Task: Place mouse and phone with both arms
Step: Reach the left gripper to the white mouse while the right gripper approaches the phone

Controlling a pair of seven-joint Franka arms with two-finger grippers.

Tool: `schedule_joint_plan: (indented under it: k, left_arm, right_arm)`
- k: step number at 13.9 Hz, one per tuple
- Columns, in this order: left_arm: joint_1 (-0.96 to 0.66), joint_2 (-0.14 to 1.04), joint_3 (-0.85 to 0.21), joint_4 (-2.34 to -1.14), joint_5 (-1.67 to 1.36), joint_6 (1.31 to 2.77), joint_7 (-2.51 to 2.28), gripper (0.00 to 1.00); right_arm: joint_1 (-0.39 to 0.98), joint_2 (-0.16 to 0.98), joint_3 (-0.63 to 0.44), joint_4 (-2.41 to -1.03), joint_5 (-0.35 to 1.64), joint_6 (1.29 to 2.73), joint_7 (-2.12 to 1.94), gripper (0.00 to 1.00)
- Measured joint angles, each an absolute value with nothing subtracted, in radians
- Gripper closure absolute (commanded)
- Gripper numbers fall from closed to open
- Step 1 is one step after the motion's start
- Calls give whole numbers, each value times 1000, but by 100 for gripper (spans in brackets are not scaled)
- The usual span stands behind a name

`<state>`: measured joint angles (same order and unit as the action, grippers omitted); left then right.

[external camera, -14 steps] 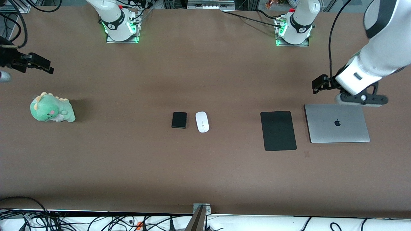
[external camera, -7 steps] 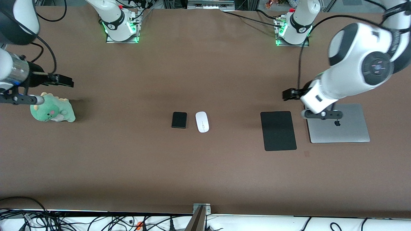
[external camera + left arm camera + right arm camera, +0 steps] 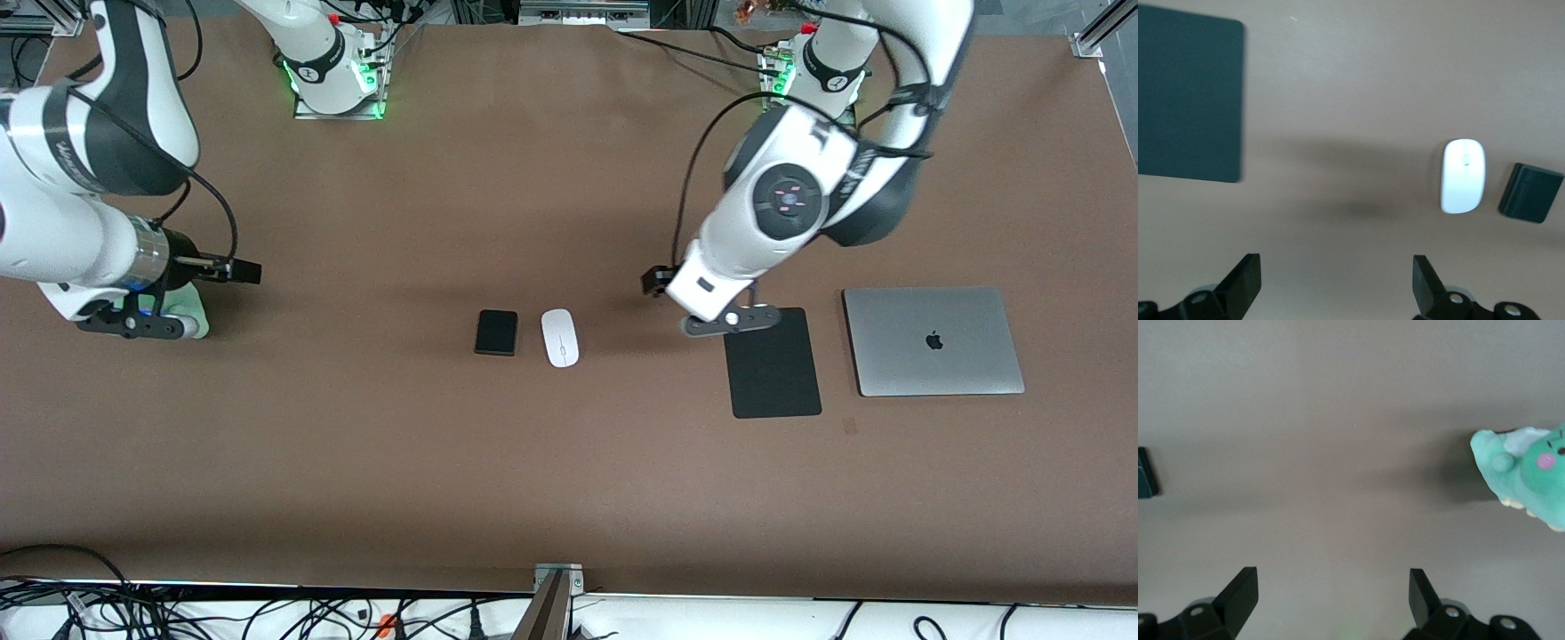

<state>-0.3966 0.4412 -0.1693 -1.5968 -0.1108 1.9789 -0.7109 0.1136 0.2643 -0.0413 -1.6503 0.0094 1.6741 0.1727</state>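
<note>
Mouse (image 3: 560, 338) and phone (image 3: 496, 332) side by side mid-table, both arms up over the table with fingers spread and empty.

The white mouse lies flat just beside the black phone, a slim gap between them, the phone toward the right arm's end. Neither one is touched. Out toward the left arm's end sits the black mouse pad (image 3: 772, 364), and just past it the closed grey laptop (image 3: 932, 341). The left gripper (image 3: 656, 282) hangs over bare table between the mouse and the pad, jaws wide, nothing in them; its wrist view shows both fingertips (image 3: 1245, 283) apart with the mouse (image 3: 1463, 176) and phone (image 3: 1531, 193) ahead. At the right arm's end, the right gripper (image 3: 240, 270) hovers over the table by the green plush dinosaur (image 3: 1528, 475), which its arm largely hides in the front view, jaws wide and empty too.
</note>
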Motion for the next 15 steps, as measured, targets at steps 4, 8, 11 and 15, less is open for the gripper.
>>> schedule_joint_plan:
  k: [4,8,11,15]
  left_arm:
    - [-513,592,-168,-1552,-111,2114,-835,0]
    - [-601,737,-150,-1434,-108,2196,-918,0]
    - [-617,809,-143,-1408,-102,2288,-919,0]
    - [-721,887,-58,-1343,-101,2318,-958,0]
  right_arm:
    - [121,285,-41,-1700,18,1746,174,0]
    - [148,323,-41,-1702,20,1802,200,0]
    - [179,353,-40,-1703,21,1838,264,0]
    - [226,390,-40,-1703,21,1878,340,0]
